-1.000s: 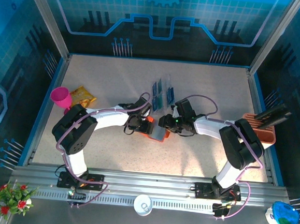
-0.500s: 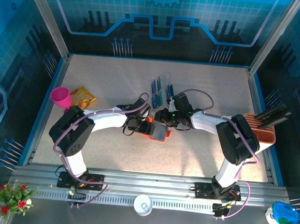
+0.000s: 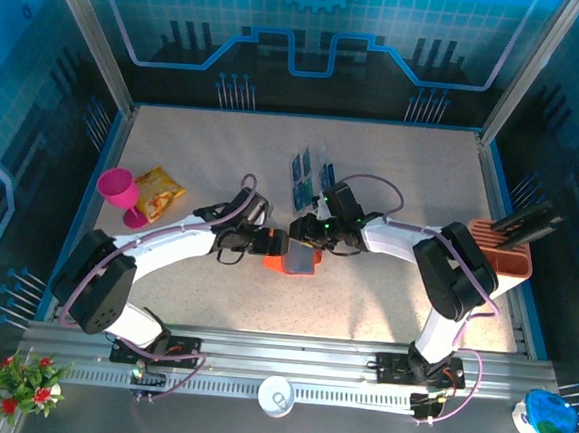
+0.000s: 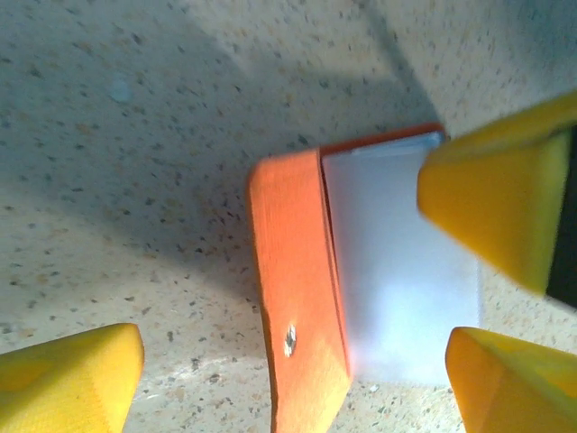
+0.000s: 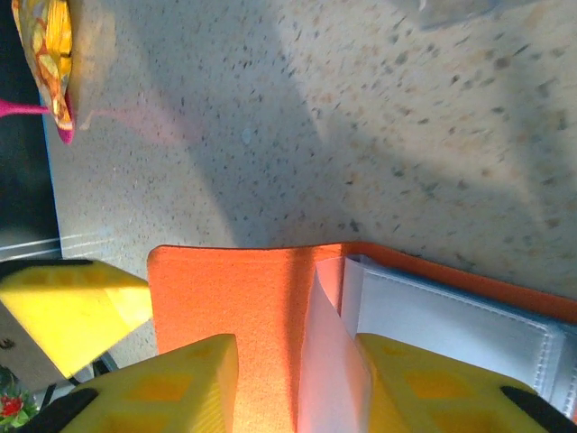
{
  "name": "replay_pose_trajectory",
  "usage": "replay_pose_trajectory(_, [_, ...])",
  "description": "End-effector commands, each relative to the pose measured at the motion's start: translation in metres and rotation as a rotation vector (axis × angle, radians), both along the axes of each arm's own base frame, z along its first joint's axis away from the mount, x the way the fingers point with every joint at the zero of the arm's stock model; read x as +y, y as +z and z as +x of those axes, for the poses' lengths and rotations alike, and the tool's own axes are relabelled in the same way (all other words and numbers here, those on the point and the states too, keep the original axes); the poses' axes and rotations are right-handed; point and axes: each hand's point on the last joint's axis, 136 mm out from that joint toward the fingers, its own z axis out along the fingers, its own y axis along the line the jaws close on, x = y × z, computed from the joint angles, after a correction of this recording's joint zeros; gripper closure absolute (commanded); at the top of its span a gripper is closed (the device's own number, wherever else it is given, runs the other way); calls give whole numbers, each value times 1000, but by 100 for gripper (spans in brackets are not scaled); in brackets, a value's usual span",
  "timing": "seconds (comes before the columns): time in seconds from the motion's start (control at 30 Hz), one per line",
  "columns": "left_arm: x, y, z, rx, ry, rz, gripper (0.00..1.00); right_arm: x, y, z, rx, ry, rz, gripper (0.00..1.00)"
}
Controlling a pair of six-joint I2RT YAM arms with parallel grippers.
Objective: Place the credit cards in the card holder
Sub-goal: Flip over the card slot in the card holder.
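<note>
1. The left gripper [image 4: 293,361] stood wide open. Its two yellow fingers [image 4: 72,379] sat on either side of the card holder [image 4: 297,262] and clamped nothing. One finger was well clear of the orange cover. The other was close by the edge of the pale inner pocket [image 4: 397,271].
2. The right gripper [image 5: 297,347] had its jaws part-way apart over the open card holder. A thin pale flap [image 5: 329,361] stood up between them and lay against one finger. A strip of orange showed between the flap and the other finger. The flap was not pinched.
3. In the left wrist view, one yellow finger of the right gripper [image 4: 487,194] hung over the pale inner side of the card holder.
4. The card holder lay opened on the speckled table [image 3: 383,304], near the middle and between the two grippers. A small metal snap stud [image 4: 289,340] showed on its orange part.
5. The credit cards [image 3: 306,178], blue with light markings, stood in a clear rack [image 3: 324,164] just beyond the grippers, apart from the card holder.
6. Far to the left stood a pink cup [image 3: 119,189] with a yellow snack bag [image 3: 159,190] just beside it.
7. At the right edge stood an orange slotted box [image 3: 502,255].
</note>
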Motion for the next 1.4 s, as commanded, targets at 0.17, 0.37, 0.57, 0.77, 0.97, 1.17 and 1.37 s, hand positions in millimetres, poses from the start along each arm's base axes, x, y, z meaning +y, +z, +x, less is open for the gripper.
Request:
replay_pose_trajectory(0.17, [30, 15, 14, -29, 160, -31, 5, 24, 19, -7, -7, 30, 32, 57])
replay_pose_trajectory(0.37, [46, 21, 23, -34, 216, -54, 4, 38, 33, -11, -21, 53, 51, 55])
replay_pose_trajectory(0.57, [61, 29, 32, -40, 258, -79, 3, 51, 30, -14, -6, 82, 47, 55])
replay_pose_trajectory(0.77, [67, 36, 37, -52, 278, -98, 3, 68, 16, -12, 14, 93, 51, 55])
replay_pose_trajectory(0.97, [68, 35, 38, -47, 278, -108, 2, 80, -3, -9, 55, 86, 68, 55])
replay_pose_trajectory(1.17, [66, 30, 31, -25, 261, -114, 2, 79, 2, -5, 43, 72, 90, 55])
replay_pose_trajectory(1.37, [63, 27, 26, -7, 241, -123, 1, 60, 12, 1, 22, 33, 98, 56])
